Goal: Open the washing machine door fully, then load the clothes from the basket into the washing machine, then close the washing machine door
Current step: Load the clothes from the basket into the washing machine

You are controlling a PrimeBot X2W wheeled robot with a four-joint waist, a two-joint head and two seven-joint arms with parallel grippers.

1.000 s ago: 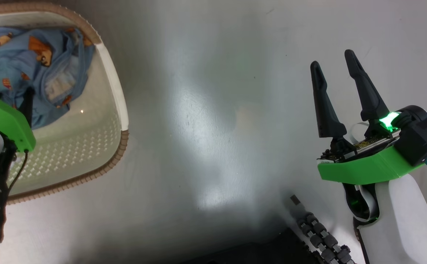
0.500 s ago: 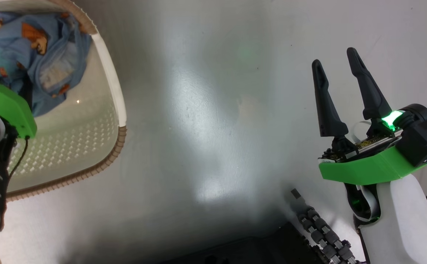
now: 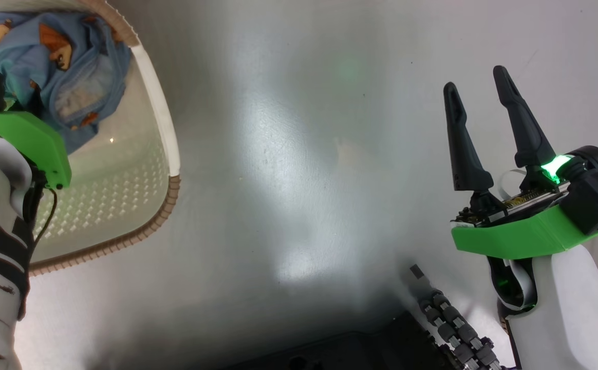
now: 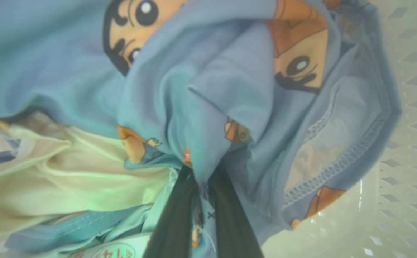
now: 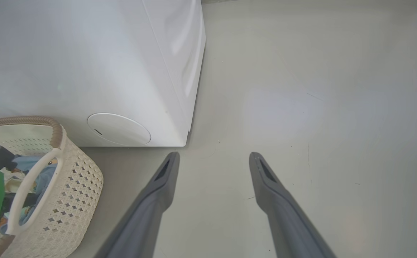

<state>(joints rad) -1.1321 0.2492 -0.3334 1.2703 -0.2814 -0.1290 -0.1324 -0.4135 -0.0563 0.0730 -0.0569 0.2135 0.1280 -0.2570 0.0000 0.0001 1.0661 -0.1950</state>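
Clothes (image 4: 212, 82) hide the tips of the left tool (image 4: 202, 179); the basket (image 3: 158, 110) is cropped.

Left wrist view, bottom edge: pale green patch (image 4: 117, 250) among clothes (image 4: 230, 89) carries reddish-brown characters inside oval outline. Cut off by frame and blurred. Look like two or three Japanese kana; reading uncertain. Cartoon faces on blue fabric, no legible lettering with them. Nothing else readable.

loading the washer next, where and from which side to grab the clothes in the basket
Pinch a raised fold of the clothes mid-pile, from above through the open basket; its walls block the sides. The left hand pinches there.
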